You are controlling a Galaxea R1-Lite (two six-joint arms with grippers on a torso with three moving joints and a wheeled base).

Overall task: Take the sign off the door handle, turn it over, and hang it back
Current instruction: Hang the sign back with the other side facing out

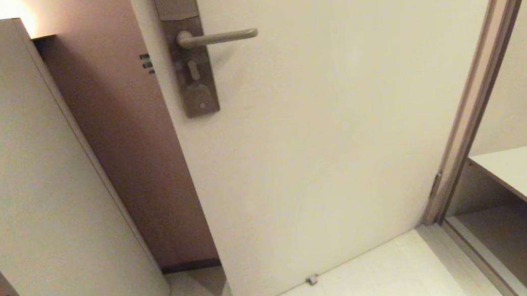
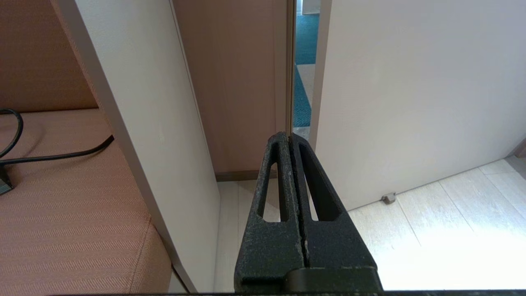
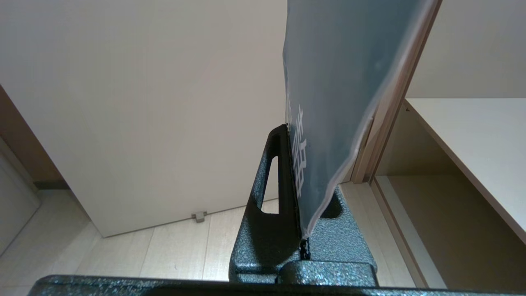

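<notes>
Your right gripper pinches the blue-grey sign, the door handle hangs bare, and your left gripper is closed empty.

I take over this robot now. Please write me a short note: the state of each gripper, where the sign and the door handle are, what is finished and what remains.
Left gripper: shut, empty, low near the door's open edge.
Right gripper: shut on the sign, clamped at its edge; the blue-grey printed side shows in the right wrist view.
Door handle: bare, level, nothing hangs on it. Neither arm shows in the head view.
Done: the sign is off the handle.
Left: turn it over (I cannot tell whether this has happened), then hang it back on the handle.
</notes>
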